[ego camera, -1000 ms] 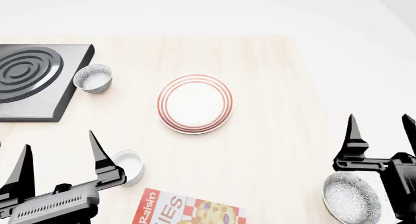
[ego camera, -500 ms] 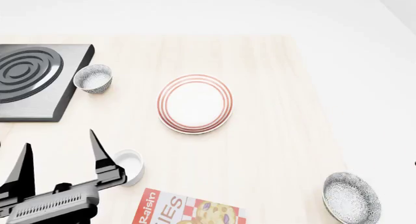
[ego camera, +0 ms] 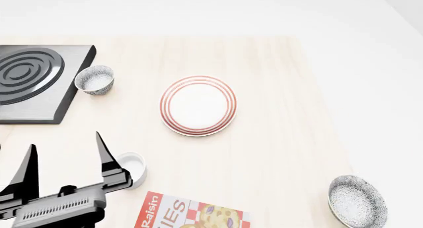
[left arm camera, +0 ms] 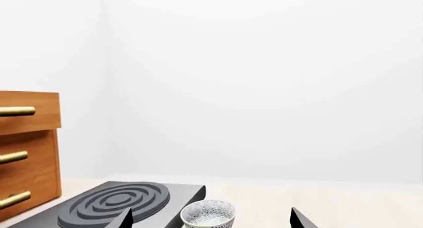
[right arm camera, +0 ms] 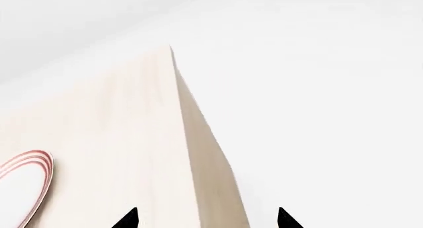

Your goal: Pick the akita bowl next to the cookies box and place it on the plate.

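At the far left of the head view sits a black stove (ego camera: 36,82) with concentric burner rings, and just off the middle of its right edge stands a speckled bowl (ego camera: 95,80) — the left wrist view shows that same bowl beside the stove, plus a wooden drawer unit (left arm camera: 26,153) with brass handles that the head camera does not take in. Lower left, the left gripper (ego camera: 66,161) hovers with its two black fingers spread apart, clamped on nothing; a plain white cup (ego camera: 131,169) stands just beside its right finger, partly hidden by it. Near the bottom edge lies the cookies box (ego camera: 191,213), its print cut off, reading "Raisin" and the letters "IES". Mid-table rests the plate (ego camera: 198,105), red-ringed and bare. At the lower right, close to the table (ego camera: 278,139) edge and well apart from the plate, sits the akita bowl (ego camera: 357,201). The right gripper (right arm camera: 206,218) appears only in its own wrist view — two fingertips held apart above the table's right edge.
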`<state>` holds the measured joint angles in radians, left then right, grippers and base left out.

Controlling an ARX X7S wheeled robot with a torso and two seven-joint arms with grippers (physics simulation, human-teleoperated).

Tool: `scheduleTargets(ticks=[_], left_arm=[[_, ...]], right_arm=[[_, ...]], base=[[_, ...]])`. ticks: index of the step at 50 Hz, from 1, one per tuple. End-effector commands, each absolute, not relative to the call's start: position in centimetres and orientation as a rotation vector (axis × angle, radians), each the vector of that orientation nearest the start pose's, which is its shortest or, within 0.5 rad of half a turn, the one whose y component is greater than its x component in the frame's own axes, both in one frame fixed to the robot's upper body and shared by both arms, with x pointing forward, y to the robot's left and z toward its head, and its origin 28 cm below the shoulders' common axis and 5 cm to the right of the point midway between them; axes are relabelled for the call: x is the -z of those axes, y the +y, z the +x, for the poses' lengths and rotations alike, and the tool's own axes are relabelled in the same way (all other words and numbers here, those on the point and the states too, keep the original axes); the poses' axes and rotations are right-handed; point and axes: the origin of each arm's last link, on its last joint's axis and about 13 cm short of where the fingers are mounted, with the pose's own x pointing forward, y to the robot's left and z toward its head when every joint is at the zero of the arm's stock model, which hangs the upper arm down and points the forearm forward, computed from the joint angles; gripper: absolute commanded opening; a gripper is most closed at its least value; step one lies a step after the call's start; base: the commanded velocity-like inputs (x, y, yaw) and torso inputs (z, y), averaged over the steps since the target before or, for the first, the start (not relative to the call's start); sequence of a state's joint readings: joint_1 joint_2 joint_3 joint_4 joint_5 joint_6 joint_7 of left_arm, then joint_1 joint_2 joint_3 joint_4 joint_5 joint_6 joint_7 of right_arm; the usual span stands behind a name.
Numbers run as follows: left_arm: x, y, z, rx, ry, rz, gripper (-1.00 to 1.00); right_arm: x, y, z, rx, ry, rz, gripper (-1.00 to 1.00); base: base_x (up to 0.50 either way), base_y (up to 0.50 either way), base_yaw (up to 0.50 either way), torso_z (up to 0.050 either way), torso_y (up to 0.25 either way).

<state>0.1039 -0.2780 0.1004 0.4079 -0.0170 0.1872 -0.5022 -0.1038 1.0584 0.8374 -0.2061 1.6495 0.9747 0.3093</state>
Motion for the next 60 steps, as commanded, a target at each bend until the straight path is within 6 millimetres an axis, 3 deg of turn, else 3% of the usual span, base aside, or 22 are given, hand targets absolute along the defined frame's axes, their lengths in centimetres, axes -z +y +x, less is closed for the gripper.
scheduleTargets(ticks=[1,15,32,60], left_arm=[[-9.5,23.0,18.4,-0.295,-0.53,0.101,1.0],[-9.9,22.8,18.1,-0.292,-0.521,0.108,1.0],[-9.6,22.6,18.3,-0.277,-0.508,0.115,1.0],[-9.5,22.6,18.3,-0.279,-0.513,0.134,1.0]], right_arm=[[-23.5,-30.9,15.5,0.098,0.362,0.355,1.0],[-24.7,-29.8,16.2,0.033,0.523,0.079,1.0],[-25.7,-29.4,16.5,0.016,0.469,0.035,1.0],[-23.4,-28.5,15.7,-0.038,0.567,-0.056,1.0]], base=[[0.0,0.0,0.0,0.0,0.0],[0.0,0.0,0.0,0.0,0.0],[0.0,0.0,0.0,0.0,0.0],[0.0,0.0,0.0,0.0,0.0]])
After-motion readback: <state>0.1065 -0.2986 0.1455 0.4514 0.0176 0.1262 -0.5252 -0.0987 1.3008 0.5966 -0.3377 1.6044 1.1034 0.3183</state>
